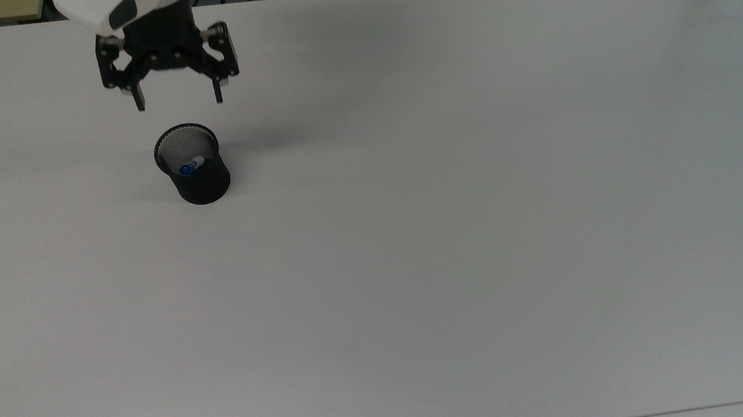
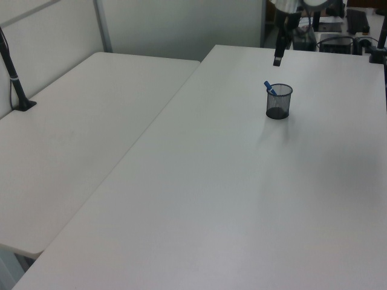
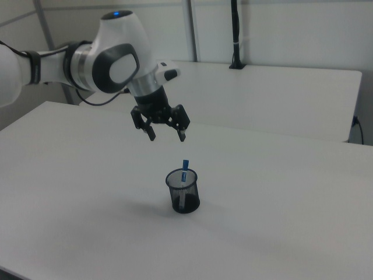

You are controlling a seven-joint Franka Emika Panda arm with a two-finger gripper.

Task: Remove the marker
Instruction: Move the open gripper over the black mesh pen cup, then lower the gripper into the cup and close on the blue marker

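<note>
Tool (image 1: pixel 178 104) is up in the air with its fingers (image 1: pixel 139 101) spread wide, nothing between them. In the top view it sits just above the mesh cup (image 1: pixel 200 179) in frame, clear of the rim and not touching. In the right view the tool (image 3: pixel 167 137) hangs above the cup (image 3: pixel 183 195) and a bit toward the right view's left, fingertips pointing down, well short of the marker's tip. In the left view the tool (image 2: pixel 277 59) shows as a dark finger hanging above the cup (image 2: pixel 279 104).

Marker (image 1: pixel 191 165) is inside the black mesh cup, not on the worktop (image 1: pixel 453 228). Blue cap end up, white barrel going down into the cup. It leans: in the left view the marker (image 2: pixel 269 88) tilts to the left view's left and its cap pokes out over the rim; in the right view the marker (image 3: pixel 185 169) looks close to upright, blue top clear above the rim, barrel visible through the mesh.

Cup stands upright on the white worktop, toward the top view's upper left. Arm body (image 3: pixel 111 61) is white with dark joints and comes in from the right view's left. A second white worktop (image 2: pixel 72 133) butts against this one on the left view's left, with a black post (image 2: pixel 15 81) clamped at its far edge.
</note>
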